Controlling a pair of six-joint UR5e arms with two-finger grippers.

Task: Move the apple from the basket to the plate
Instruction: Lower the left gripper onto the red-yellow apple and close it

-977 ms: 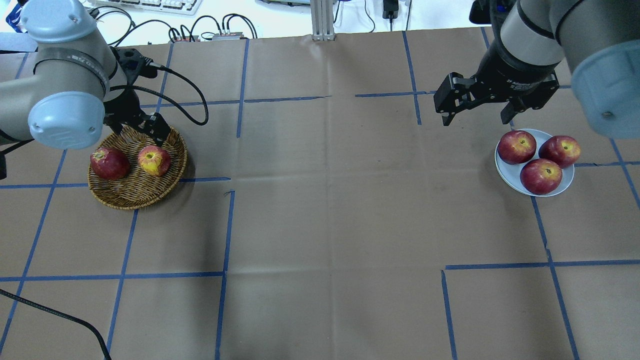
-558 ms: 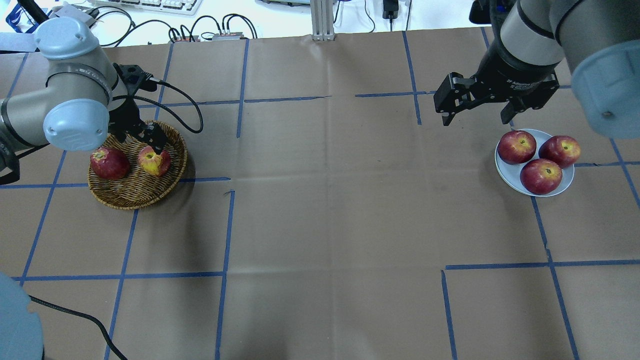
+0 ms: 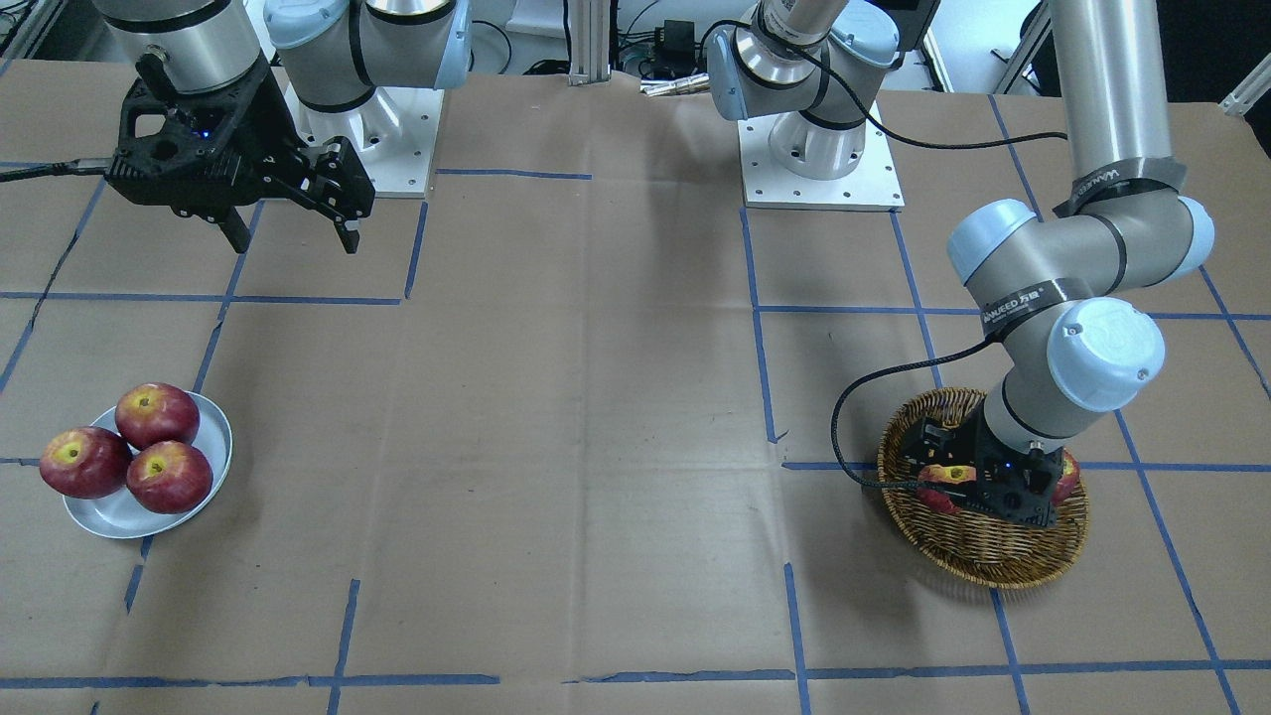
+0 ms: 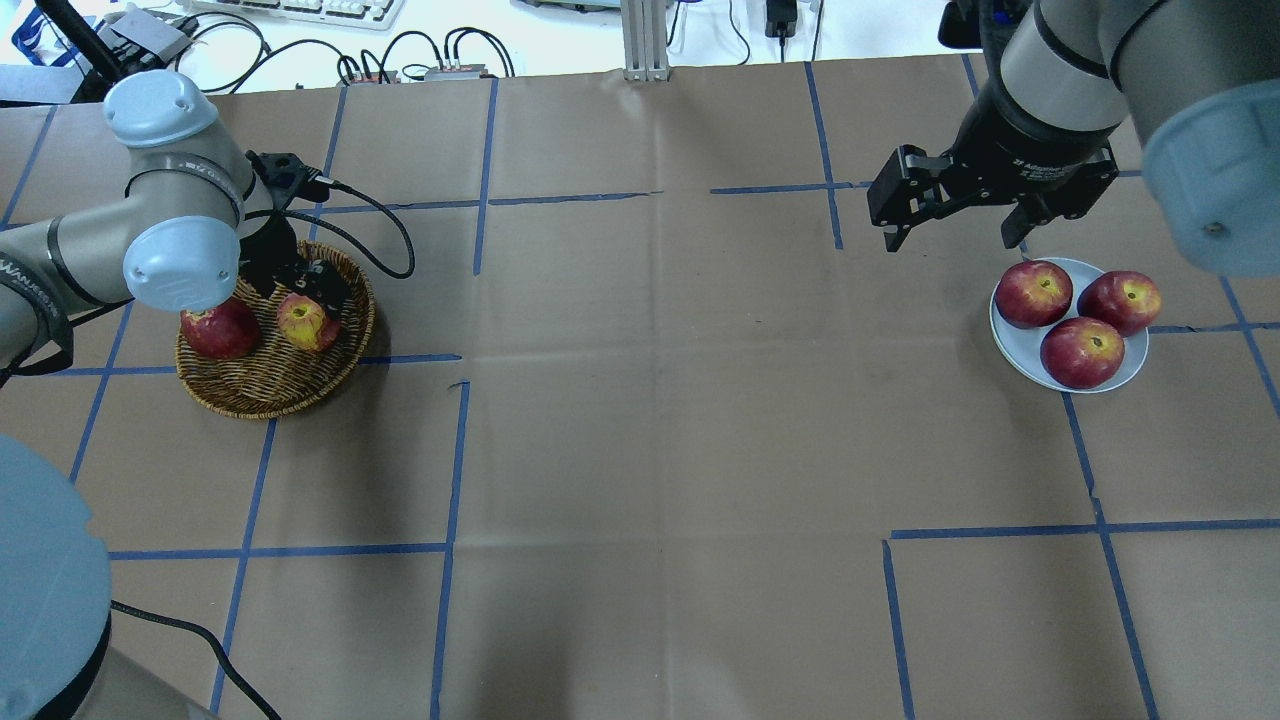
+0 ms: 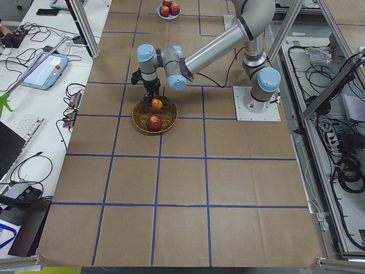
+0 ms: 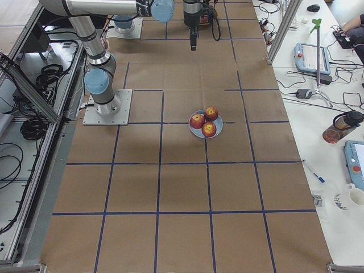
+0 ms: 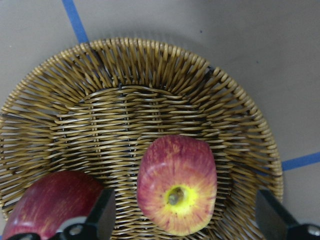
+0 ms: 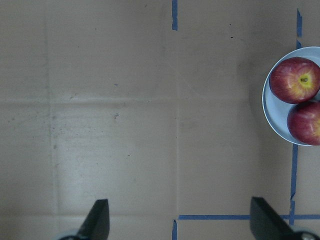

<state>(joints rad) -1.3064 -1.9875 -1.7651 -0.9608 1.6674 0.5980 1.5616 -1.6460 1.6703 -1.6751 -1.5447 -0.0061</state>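
Observation:
The pinkish-red apple with a yellow stem patch (image 4: 305, 326) lies in the wicker basket (image 4: 270, 392) at the table's left. My left gripper (image 4: 306, 292) is low over it. In the left wrist view the apple (image 7: 177, 185) sits between the two spread fingers (image 7: 102, 217), with gaps on both sides, so the left gripper (image 7: 185, 212) is open. The front-facing view shows the apple (image 3: 943, 477) half hidden by the gripper body. The pale plate (image 4: 1015, 350) sits at the right. My right gripper (image 4: 950, 228) hangs open and empty above the table, behind and left of the plate.
A darker red apple (image 4: 220, 330) lies in the basket left of the pinkish one, close to my left finger. Three dark red apples (image 4: 1082, 352) fill most of the plate. A black cable (image 4: 385, 225) loops from the left wrist beside the basket.
My left arm has come down and its open gripper has dropped from above the basket's far rim to just over the pinkish apple. The right arm and all apples have not moved.

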